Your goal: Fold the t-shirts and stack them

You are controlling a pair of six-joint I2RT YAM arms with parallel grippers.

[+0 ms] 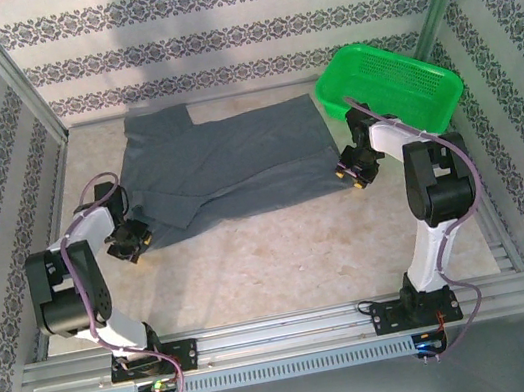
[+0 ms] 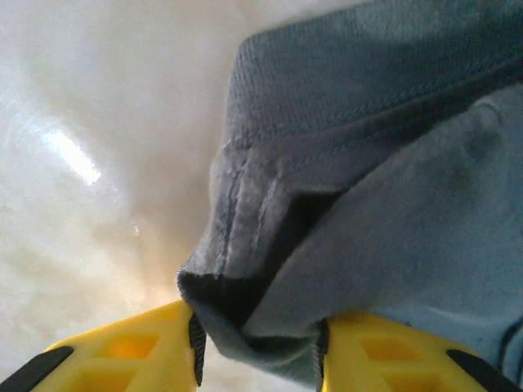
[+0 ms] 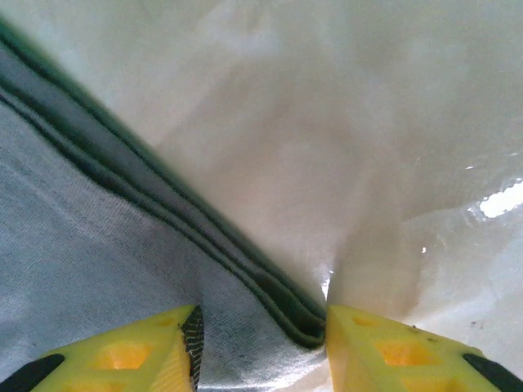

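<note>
A dark slate-grey t-shirt (image 1: 235, 160) lies spread across the back of the table, partly folded, with a sleeve pointing to the far left. My left gripper (image 1: 131, 241) is at the shirt's near-left corner. In the left wrist view a bunched fold of the t-shirt (image 2: 392, 204) fills the gap of the left gripper (image 2: 260, 347) and touches both pads. My right gripper (image 1: 351, 170) is at the near-right corner. There the right gripper (image 3: 261, 343) stands open astride the layered hem of the t-shirt (image 3: 82, 245), which lies flat on the table.
A green mesh basket (image 1: 393, 76) stands at the back right, just behind the right arm. Patterned walls and metal posts close in the table (image 1: 272, 255) on three sides. Bare tabletop stretches between the shirt and the arm bases.
</note>
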